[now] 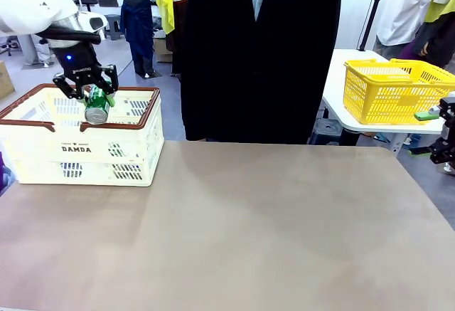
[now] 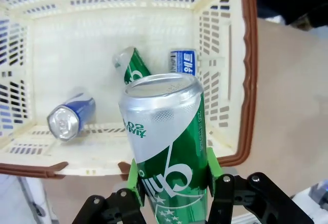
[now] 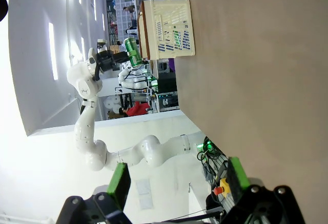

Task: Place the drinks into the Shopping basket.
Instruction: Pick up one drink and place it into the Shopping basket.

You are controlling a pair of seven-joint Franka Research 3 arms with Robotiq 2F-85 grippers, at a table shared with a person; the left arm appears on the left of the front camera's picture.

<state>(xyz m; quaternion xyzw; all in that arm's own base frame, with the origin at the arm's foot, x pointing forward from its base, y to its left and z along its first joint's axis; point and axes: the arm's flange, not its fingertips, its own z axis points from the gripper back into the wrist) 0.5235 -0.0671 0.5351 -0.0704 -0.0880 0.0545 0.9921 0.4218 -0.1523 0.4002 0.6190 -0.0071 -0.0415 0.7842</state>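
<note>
Hovering in the upper left of the front view, the left gripper (image 1: 90, 87) is clamped on a slim green metal can with white lettering (image 1: 97, 104), tilted with its silver end facing the camera, right above the open top of the big cream-white slotted plastic crate with the dark brown rim and "DAMDA" on its side (image 1: 78, 156). That crate sits at the left edge of the tan tabletop (image 1: 242, 233).

From the left wrist view you can see the green pads (image 2: 134, 179) pressed against both sides of the held can, which takes up the lower middle of the frame. Down on the crate floor behind it there's a second green can lying on its side (image 2: 134, 67), a blue can with a silver end lying at the lower left (image 2: 70, 117), and another blue can with white markings near the right wall (image 2: 183, 63).

Over at the far right edge of the front view, the right gripper (image 1: 446, 140) hangs off the table's side; in its own wrist view its green-padded fingers (image 3: 119, 184) stand wide apart with nothing between them. A bright yellow mesh basket (image 1: 393, 90) sits on a white side table in the upper right, and a person in a dark coat (image 1: 259, 55) stands at the far side, top centre.
</note>
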